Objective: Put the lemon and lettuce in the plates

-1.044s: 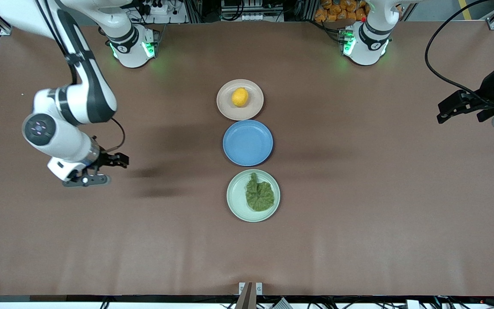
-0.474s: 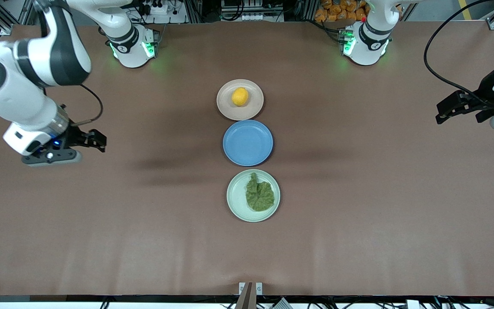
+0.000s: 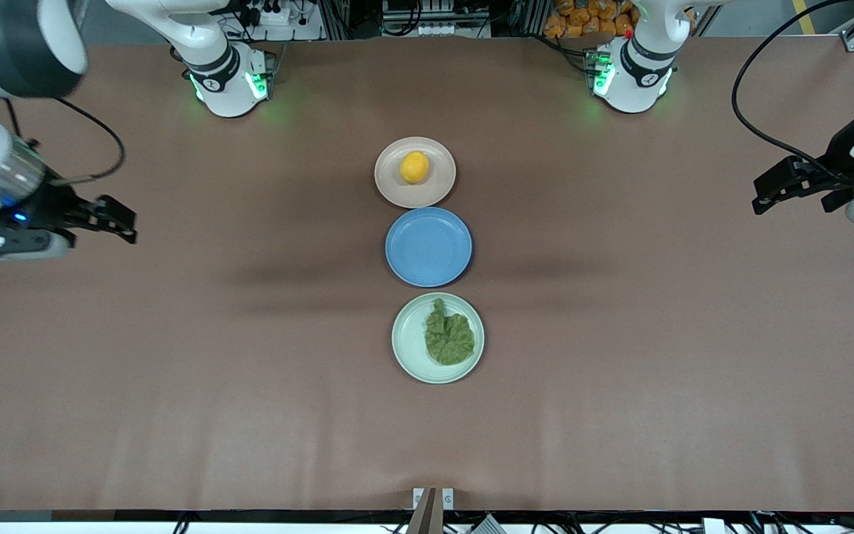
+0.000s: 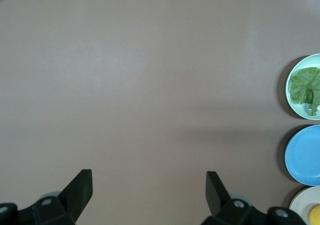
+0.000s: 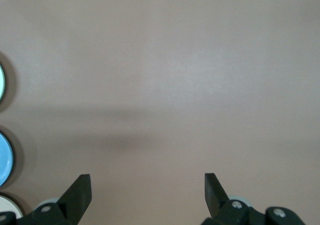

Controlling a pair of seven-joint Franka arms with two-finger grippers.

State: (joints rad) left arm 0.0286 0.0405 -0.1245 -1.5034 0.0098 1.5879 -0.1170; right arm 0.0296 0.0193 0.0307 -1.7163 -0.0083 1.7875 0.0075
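The lemon (image 3: 414,167) lies in the beige-pink plate (image 3: 396,191), the plate farthest from the front camera. The lettuce (image 3: 448,338) lies in the mint green plate (image 3: 407,343), the nearest one. The left wrist view shows the lettuce (image 4: 304,84), the mint plate (image 4: 289,95), the beige plate (image 4: 301,201) and the lemon (image 4: 315,215) at its edge. My right gripper (image 3: 130,224) hangs open and empty over bare table toward the right arm's end (image 5: 147,181). My left gripper (image 3: 759,196) hangs open and empty over the left arm's end (image 4: 148,178).
An empty blue plate (image 3: 428,246) sits between the two task plates; it also shows in the left wrist view (image 4: 306,155). Slivers of the three plates show at the edge of the right wrist view. Brown table surface spreads wide on both sides of the plate row.
My right arm has swung away from the plates toward its own end of the table, gripper open throughout. The left arm, the lemon and the lettuce have not moved.
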